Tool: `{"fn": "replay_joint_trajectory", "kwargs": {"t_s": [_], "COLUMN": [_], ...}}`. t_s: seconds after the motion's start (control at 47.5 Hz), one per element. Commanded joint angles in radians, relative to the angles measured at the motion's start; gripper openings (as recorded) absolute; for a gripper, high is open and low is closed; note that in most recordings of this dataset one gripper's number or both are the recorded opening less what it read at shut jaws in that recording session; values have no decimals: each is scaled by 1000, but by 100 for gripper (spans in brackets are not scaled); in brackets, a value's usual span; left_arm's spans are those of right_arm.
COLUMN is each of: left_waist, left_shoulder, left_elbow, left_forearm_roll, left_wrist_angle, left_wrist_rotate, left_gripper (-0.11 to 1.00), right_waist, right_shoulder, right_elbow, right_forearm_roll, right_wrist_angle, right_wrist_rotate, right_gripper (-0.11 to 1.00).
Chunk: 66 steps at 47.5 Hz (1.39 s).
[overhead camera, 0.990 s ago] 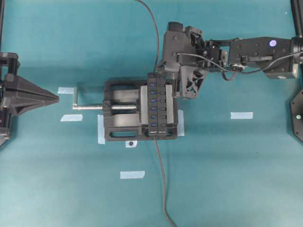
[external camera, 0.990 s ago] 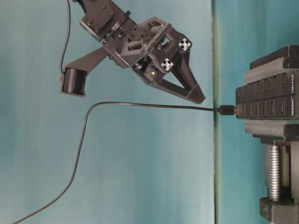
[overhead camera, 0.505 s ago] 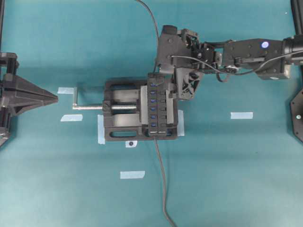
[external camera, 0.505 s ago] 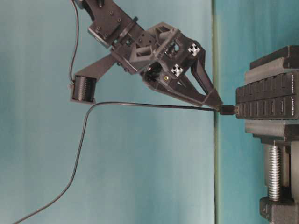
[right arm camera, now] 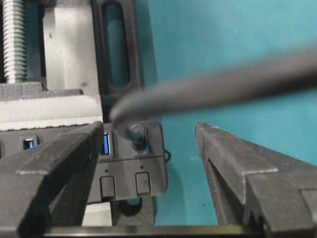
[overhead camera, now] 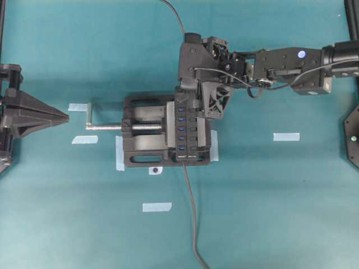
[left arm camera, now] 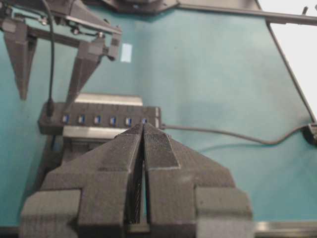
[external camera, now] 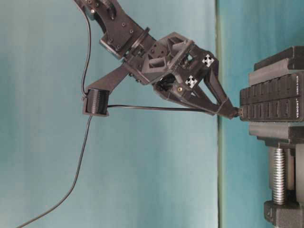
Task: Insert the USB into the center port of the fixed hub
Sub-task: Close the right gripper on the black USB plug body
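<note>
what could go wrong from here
1. The USB sits in the end port of the fixed hub, not the center port. The open right gripper straddles it at a tilt, so a skewed pull could jam or strain the plug.
2. The cable runs close under the gripper and past its wrist camera, so it may snag or get pinched.

USB (right arm camera: 134,133): a small black plug on a long thin dark cable. It sits in the last port at the top end of the hub, in the middle of the overhead view.
Hub (overhead camera: 186,124): a long black strip with a row of blue ports and black buttons beside them.
Center port (overhead camera: 182,125): a small blue slot, with nothing in it.
</note>
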Motion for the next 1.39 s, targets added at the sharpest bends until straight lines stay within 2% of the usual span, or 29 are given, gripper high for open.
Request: {"fn": "replay_joint_trajectory", "kwargs": {"t_s": [0.0,0.232,0.821,0.948,1.369], "left_waist": [2,3,5,5,8], "left_shoulder": [5,5,-6,-18,-26], "left_elbow": [-9,-11,-17,-9,-8], "left_forearm_roll": [2,2,2,2,2], "left_wrist_angle": [-6,-5,-5,-5,-6], "left_wrist_rotate": [-2,-2,-5,-6,-8], "left_gripper": [0,0,0,0,0], "right_waist": [2,0,6,11,14], "right_shoulder": [-12,-9,-8,-8,-14], "right_elbow": [-25,-23,-25,-25,-25], "right_forearm_roll": [0,0,0,0,6], "right_wrist_angle": [-8,-2,0,2,0], "right_wrist_rotate": [-2,-2,2,2,6], "right_gripper": [77,72,14,10,9]}}
